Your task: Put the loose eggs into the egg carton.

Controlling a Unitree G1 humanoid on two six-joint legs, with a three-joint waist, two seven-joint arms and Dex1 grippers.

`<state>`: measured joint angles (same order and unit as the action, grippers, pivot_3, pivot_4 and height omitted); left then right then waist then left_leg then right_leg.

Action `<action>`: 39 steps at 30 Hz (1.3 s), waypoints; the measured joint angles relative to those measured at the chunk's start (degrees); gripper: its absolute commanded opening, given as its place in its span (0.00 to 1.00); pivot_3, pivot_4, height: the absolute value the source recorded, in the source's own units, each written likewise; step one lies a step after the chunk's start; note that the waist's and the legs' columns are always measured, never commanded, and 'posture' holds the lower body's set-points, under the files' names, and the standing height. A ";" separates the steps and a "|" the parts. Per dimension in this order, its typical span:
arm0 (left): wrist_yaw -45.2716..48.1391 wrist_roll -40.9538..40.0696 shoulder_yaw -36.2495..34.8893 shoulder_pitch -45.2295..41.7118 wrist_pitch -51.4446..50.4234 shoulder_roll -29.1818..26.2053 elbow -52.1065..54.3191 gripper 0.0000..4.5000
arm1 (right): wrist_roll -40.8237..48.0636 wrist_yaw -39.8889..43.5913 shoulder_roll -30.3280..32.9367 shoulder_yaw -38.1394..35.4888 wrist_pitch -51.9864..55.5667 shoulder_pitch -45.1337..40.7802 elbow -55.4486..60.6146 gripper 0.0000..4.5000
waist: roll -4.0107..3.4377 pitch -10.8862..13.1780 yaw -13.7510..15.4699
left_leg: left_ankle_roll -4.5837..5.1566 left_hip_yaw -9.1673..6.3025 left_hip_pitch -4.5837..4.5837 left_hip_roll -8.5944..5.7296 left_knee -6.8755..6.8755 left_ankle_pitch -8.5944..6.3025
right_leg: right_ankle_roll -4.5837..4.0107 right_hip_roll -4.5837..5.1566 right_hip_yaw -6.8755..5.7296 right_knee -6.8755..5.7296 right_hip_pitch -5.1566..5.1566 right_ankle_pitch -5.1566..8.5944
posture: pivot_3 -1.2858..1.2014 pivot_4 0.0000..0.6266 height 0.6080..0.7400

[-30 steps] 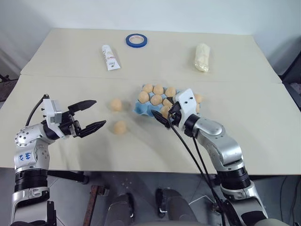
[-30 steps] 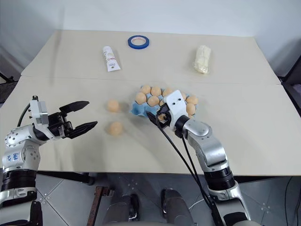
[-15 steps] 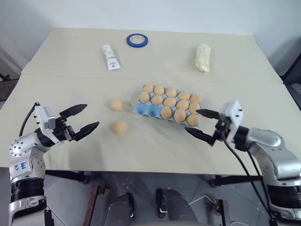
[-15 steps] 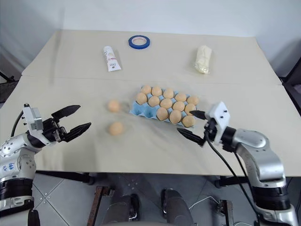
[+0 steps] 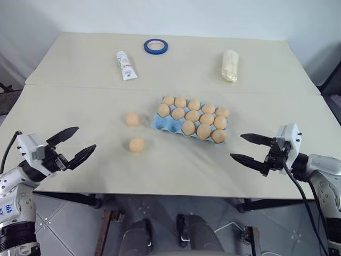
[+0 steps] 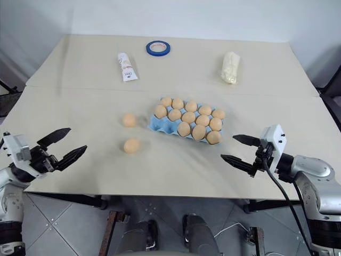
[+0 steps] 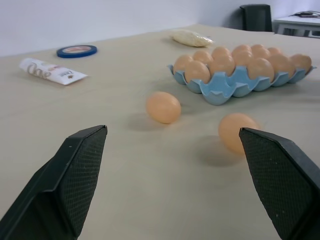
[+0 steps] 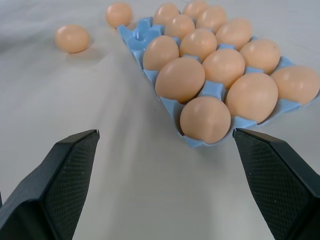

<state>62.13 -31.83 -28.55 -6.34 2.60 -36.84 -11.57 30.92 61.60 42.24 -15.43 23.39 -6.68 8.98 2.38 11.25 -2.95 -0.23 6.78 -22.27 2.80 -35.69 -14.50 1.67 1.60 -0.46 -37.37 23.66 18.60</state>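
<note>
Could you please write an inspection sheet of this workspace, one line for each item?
Surface: beige table, two boards joined.
Job's things: blue carton holds thirteen eggs; two cups at its left end look free. Two loose eggs lie left of it.
Clutter: tube, tape ring, wrapped bundle, all at the far side.
Grippers: left gripper and right gripper open, empty, near the front edge.
Cables: black cable along the right arm.
Surroundings: pale wall, tiled floor.

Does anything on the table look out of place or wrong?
Two loose eggs lie on the table left of the egg carton, whose near-left cups look empty. Nothing looks broken or spilled.
</note>
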 measured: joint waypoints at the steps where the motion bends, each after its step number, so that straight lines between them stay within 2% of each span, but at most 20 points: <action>1: -0.27 -0.04 0.00 0.09 -0.06 0.00 0.59 1.00 | 0.00 -0.01 0.00 0.00 0.00 -0.16 0.00 0.99 | 0.00 0.00 0.06 | 0.00 0.00 0.00 -0.02 0.00 0.00 | 0.00 0.03 0.00 0.00 0.00 0.00 | 0.52 0.24 1.00; 8: -6.01 0.27 4.95 1.19 -4.58 1.92 11.41 1.00 | -0.01 -0.77 -0.02 0.08 0.01 -1.55 0.29 0.99 | 0.00 0.00 0.37 | 0.12 -0.01 -0.01 -0.02 0.05 0.07 | 0.01 0.01 -0.01 0.05 0.00 0.00 | 0.52 0.24 1.00; 15: -20.46 3.94 12.35 0.14 -16.23 4.67 21.93 1.00 | 0.00 -2.51 -0.39 0.53 0.22 -1.22 2.31 0.99 | 0.00 0.00 0.67 | 0.24 0.04 0.00 -0.01 0.05 0.14 | 0.03 -0.07 0.06 0.03 0.01 -0.01 | 0.52 0.24 1.00; 19: -25.57 7.50 18.39 0.06 -22.14 4.80 25.33 1.00 | 0.01 -3.63 -0.68 0.74 0.39 -0.20 3.23 0.99 | 0.00 0.00 1.03 | 0.23 0.04 0.00 -0.02 0.04 0.15 | 0.04 -0.08 0.07 0.03 0.00 -0.01 | 0.52 0.24 1.00; 22: -27.71 9.43 21.76 -0.37 -24.71 5.86 25.82 1.00 | 0.03 -4.08 -0.77 0.81 0.42 0.08 3.89 0.99 | 0.00 0.00 1.13 | 0.23 0.06 0.00 -0.02 0.02 0.16 | 0.05 -0.08 0.09 0.02 0.00 -0.02 | 0.52 0.24 1.00; 31: -29.40 14.87 27.12 -4.67 -23.96 8.65 20.73 1.00 | 0.03 -4.90 -0.77 1.44 0.50 0.02 4.16 0.99 | -0.01 0.00 1.28 | 0.24 0.07 0.01 -0.03 -0.01 0.17 | 0.05 -0.09 0.10 -0.02 0.00 -0.01 | 0.52 0.24 1.00; 35: -28.89 15.86 28.24 -4.92 -24.81 8.85 19.46 0.81 | 0.04 -5.33 -0.77 1.44 0.50 0.01 4.17 1.00 | -0.01 0.00 1.32 | 0.24 0.07 0.00 -0.03 -0.02 0.17 | 0.05 -0.09 0.09 -0.02 0.01 -0.01 | 0.52 0.24 1.00; 39: -28.34 15.75 28.46 -5.92 -25.30 9.39 19.51 0.53 | 0.04 -5.79 -0.77 1.44 0.51 0.04 4.17 1.00 | -0.01 0.00 1.32 | 0.24 0.06 0.00 -0.03 -0.05 0.17 | 0.05 -0.09 0.09 -0.04 0.00 -0.02 | 0.52 0.24 1.00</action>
<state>33.79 -16.08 -0.08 -12.26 -22.70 -27.46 7.95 30.95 55.81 41.47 -13.99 23.90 -6.65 13.15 2.37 11.25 -1.63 0.01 6.85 -22.27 2.77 -35.74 -14.33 1.72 1.51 -0.37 -37.40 23.65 18.59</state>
